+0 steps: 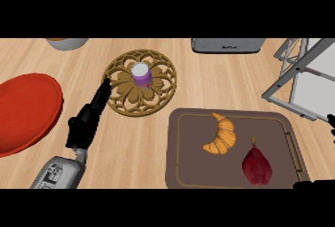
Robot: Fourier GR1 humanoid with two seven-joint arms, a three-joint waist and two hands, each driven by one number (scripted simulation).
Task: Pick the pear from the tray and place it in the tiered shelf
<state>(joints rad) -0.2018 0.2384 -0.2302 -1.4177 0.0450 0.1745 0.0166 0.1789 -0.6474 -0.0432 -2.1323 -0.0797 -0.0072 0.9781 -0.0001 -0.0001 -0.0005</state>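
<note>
The dark red pear [257, 166] lies at the lower right of the brown tray [189, 146], just beside a croissant [221, 134]; our reach could nudge the pastry or grab it instead. The tiered shelf [302, 75] stands upper right. Our left hand [88, 119] shows left of centre, fingers straight, holding nothing; of the right hand [321, 184], a dark sliver at the lower right edge, we cannot tell.

The left hand [83, 126] is matte black with slim, tapering fingers. Behind it sits a glossy grey forearm [59, 174] bearing dark panel markings and a pale wrist collar.
</note>
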